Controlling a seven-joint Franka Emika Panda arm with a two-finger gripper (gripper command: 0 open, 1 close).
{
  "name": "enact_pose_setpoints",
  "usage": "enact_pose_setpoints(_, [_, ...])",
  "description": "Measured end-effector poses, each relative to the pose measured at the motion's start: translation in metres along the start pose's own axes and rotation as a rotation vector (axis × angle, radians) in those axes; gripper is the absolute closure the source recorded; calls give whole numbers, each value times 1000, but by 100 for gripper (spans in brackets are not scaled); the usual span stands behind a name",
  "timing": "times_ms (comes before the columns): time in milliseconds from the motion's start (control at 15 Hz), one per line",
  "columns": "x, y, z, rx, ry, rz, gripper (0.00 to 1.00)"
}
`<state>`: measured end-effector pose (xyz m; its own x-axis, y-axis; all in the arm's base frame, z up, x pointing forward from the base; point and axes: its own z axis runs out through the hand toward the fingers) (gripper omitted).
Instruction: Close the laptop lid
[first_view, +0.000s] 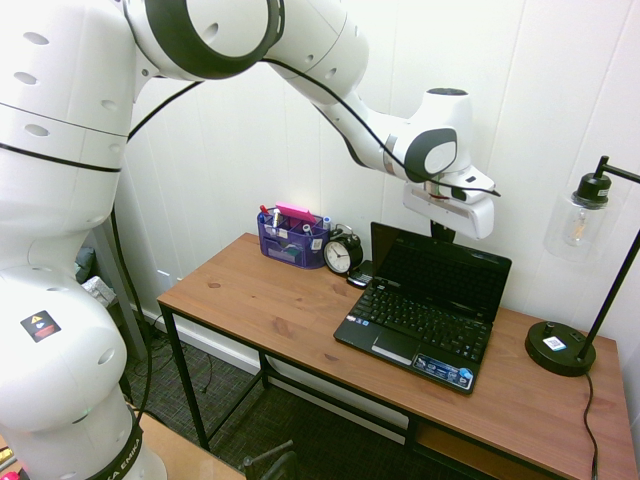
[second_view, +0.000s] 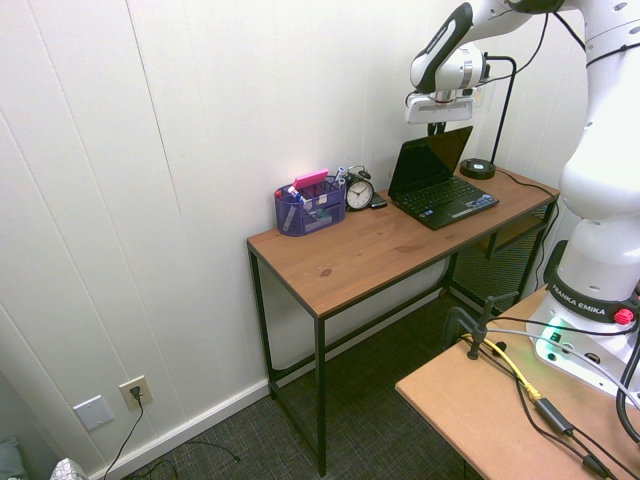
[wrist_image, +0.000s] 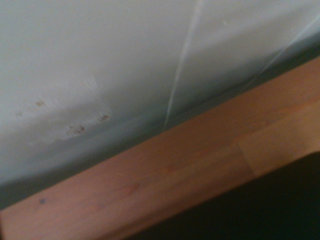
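The laptop lid (first_view: 440, 268) stands open and tilted back a little past upright, at the wall-side edge of the wooden desk (first_view: 280, 310), with the black keyboard half of the laptop (first_view: 420, 330) lying flat in front of it. The gripper (first_view: 443, 232) reaches down behind the lid's top edge, pointing nearly straight down, its dark fingers pressed together with nothing between them; whether they touch the lid cannot be told from either wide view. The first exterior view shows the dark screen and the keys from the front, while the second exterior view shows the laptop from the side, so the lid's backward lean (second_view: 430, 158) and the gripper (second_view: 437, 129) behind it read more clearly there. The wrist view shows none of that: only a blurred strip of the desk's wooden top (wrist_image: 190, 165) meeting the white panelled wall (wrist_image: 125, 60), with a dark shape (wrist_image: 270, 205) in one corner, too soft to name. Just beside the laptop sits a small black alarm clock (first_view: 343, 254), and next to it a blue organizer (first_view: 291, 240) holding pens. A black desk lamp (first_view: 560, 348) stands on the desk's other end, well apart from the lid.
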<state>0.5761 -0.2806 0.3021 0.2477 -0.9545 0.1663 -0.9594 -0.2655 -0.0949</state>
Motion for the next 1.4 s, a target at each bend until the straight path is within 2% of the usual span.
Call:
enact_pose_setpoints(600, [-31, 92, 63, -51, -62, 34, 100])
enact_pose_setpoints(933, [-41, 107, 99, -86, -91, 31, 100])
enact_pose_setpoints(1400, [-37, 107, 98, -52, -80, 36, 100])
